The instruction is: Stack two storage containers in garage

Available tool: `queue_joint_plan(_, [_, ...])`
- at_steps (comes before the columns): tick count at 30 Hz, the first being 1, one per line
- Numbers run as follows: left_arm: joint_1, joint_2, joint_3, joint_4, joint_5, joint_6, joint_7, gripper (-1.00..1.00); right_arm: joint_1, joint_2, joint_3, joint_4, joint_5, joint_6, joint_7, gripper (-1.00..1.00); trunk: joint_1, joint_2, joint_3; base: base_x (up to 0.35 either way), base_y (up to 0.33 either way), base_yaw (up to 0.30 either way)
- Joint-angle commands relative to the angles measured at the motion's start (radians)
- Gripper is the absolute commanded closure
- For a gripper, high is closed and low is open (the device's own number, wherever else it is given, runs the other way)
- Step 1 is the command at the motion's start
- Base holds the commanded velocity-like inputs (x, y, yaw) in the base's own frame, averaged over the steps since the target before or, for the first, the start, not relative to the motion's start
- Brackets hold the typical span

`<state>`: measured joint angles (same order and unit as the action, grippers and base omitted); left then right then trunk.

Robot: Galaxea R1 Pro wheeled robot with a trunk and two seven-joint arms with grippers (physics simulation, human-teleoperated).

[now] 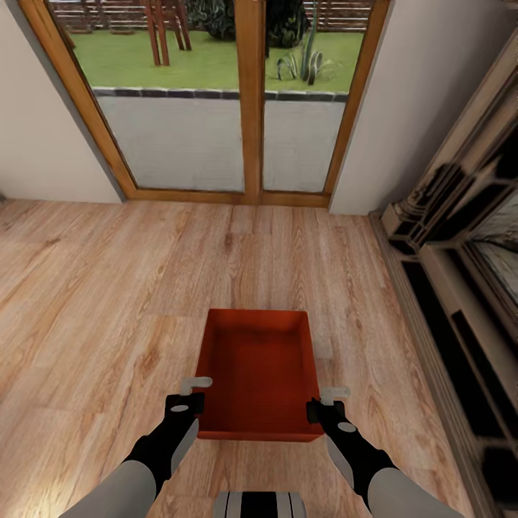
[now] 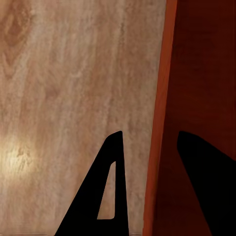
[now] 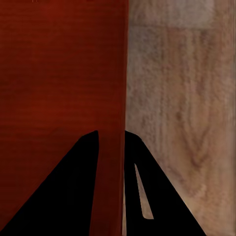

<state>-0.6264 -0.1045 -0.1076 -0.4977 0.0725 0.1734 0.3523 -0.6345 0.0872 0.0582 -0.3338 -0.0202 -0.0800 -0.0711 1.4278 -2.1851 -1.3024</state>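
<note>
One red-orange storage container (image 1: 259, 367) sits low in front of me over the light wood planks of the living room. It is lidless and its inside is bare. My left gripper (image 1: 193, 393) is at its left wall. In the left wrist view this gripper (image 2: 150, 132) is open and straddles the wall (image 2: 160, 98), with a gap on the outer side. My right gripper (image 1: 331, 400) is at the right wall. In the right wrist view it (image 3: 112, 132) is open and straddles that thin wall (image 3: 113, 73). The garage is out of view.
Wood-framed glass doors (image 1: 252, 101) stand straight ahead, with a lawn beyond them. The dark ornate fireplace mantel (image 1: 460, 259) runs along the right side. Plain walls flank the doors. Open plank flooring (image 1: 93, 288) spreads to the left and ahead.
</note>
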Motion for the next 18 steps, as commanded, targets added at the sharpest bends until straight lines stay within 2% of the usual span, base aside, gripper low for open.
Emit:
queue_joint_plan(1, [0.0, 0.002, -0.006, -0.003, -0.002, 0.008, 0.011, 1.0, -0.001, -0.001, 0.005, 0.001, -0.003, -0.003, -0.01, 1.0, -0.004, 0.007, 0.003, 0.0, 0.0, 0.0])
queue_joint_plan(18, [-0.001, 0.002, -0.006, -0.007, -0.002, 0.006, 0.011, 1.0, -0.001, -0.003, 0.006, 0.001, 0.001, -0.004, -0.01, 1.0, -0.069, 0.126, 0.056, 0.0, 0.0, 0.0])
